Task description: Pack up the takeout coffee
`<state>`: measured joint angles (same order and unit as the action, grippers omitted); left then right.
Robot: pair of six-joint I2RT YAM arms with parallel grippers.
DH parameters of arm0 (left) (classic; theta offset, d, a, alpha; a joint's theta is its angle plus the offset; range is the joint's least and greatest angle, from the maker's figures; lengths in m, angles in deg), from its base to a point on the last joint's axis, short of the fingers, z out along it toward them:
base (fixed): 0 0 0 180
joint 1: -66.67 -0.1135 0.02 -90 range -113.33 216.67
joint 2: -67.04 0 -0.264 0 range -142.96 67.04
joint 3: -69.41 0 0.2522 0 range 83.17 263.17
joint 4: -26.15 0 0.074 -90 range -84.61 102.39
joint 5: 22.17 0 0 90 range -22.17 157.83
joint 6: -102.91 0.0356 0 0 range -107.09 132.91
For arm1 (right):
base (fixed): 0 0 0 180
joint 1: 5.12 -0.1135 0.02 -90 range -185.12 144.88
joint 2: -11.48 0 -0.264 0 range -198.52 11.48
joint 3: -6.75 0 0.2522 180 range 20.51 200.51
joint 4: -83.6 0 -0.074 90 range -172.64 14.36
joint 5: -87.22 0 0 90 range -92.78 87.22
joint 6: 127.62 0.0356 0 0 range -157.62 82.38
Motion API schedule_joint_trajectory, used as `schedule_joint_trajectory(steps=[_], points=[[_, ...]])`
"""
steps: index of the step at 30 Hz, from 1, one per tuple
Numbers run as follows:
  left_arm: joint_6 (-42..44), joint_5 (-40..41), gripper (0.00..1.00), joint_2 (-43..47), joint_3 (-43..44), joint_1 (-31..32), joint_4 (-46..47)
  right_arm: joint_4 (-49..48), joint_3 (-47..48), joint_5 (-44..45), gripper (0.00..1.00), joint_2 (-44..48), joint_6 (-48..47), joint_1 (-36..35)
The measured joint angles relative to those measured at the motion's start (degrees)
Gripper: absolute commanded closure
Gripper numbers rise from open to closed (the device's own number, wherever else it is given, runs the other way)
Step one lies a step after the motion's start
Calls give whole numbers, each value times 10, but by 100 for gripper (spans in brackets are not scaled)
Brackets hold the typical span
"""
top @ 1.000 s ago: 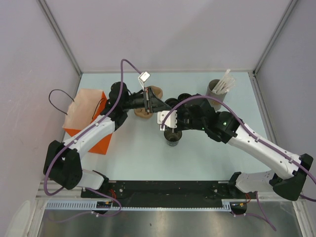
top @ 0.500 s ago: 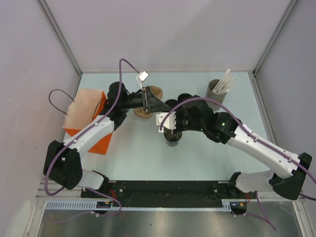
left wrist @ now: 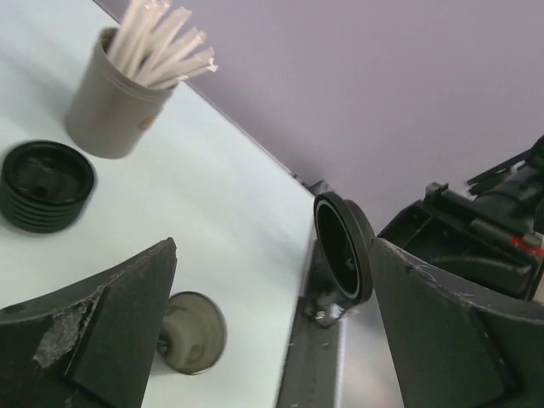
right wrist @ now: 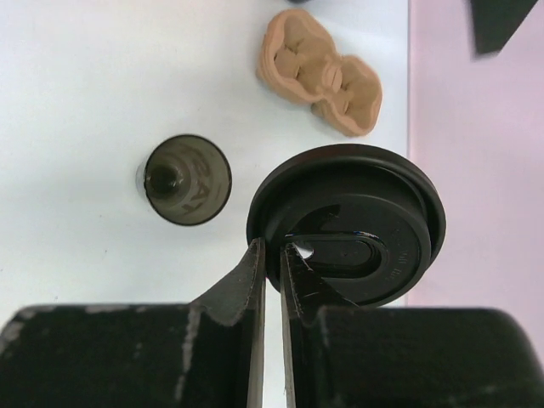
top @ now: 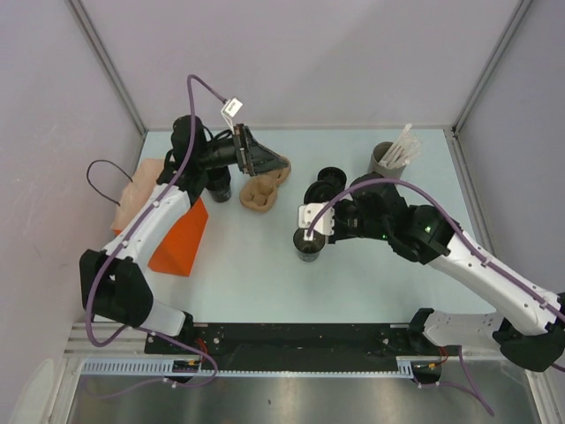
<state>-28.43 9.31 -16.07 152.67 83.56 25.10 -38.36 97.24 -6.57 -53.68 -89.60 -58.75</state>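
By the left edge sat the bag (top: 177,243), not yet used. The left gripper (top: 263,155) hung high near the far edge, fingers wide apart and empty, likely keeping clear. The carrier (top: 265,183) lay just below it. Mid-bench the cup (top: 309,248) stood open. The right gripper (right wrist: 272,252) pinched a lid (right wrist: 357,212) by its rim right over it, seemingly to cap it before packing.

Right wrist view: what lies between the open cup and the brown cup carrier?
Nothing; bare table separates the open cup from the cup carrier in that view.
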Motion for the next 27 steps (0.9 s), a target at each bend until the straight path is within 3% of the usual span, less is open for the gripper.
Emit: schedule_joint_trajectory(steps=[5,10,17,27], points=[[160,16,0,1,82,-2,-135,28,8,-39,100,-4,14,69],[305,41,0,18,86,-2,-227,70,58,-109,100,-46,34,158],[458,101,0,86,-16,27,-261,137,141,-176,100,-132,64,213],[595,144,0,213,-176,70,-227,157,141,-200,100,-215,115,196]])
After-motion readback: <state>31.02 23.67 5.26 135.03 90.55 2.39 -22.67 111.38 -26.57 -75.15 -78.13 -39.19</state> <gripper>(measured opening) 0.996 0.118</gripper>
